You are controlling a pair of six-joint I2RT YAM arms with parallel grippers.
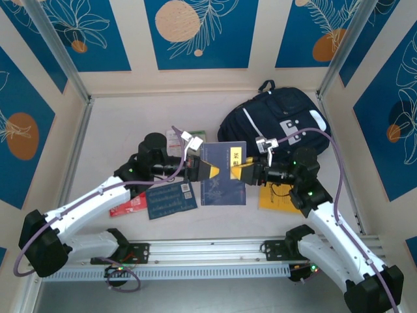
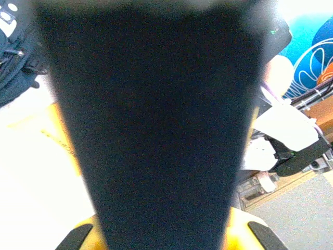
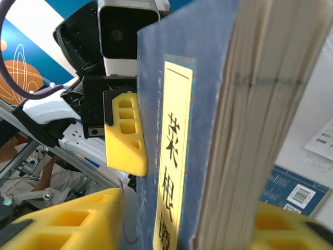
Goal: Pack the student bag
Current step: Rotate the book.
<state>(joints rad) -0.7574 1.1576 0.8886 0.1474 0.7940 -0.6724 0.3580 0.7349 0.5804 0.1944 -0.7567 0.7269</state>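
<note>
A thick blue book (image 1: 223, 175) with a yellow title label is held above the table's middle, between both arms. My left gripper (image 1: 207, 170) is shut on its left edge; its dark cover (image 2: 156, 125) runs between my yellow fingers (image 2: 80, 235). My right gripper (image 1: 243, 172) straddles the book's right edge (image 3: 208, 156). One finger (image 3: 283, 224) touches the pages, and a narrow gap shows between the other finger (image 3: 62, 221) and the cover. The left arm's finger (image 3: 125, 133) presses on that cover. The student bag (image 1: 277, 116), dark navy with white patches, lies at the back right (image 2: 15, 62).
A second blue book (image 1: 171, 199) lies on a red booklet (image 1: 127, 206) at the front left, its barcode corner (image 3: 296, 194) in the right wrist view. A yellow booklet (image 1: 279, 197) lies under the right arm (image 2: 41, 133). White paper (image 1: 176, 138) sits behind the left arm.
</note>
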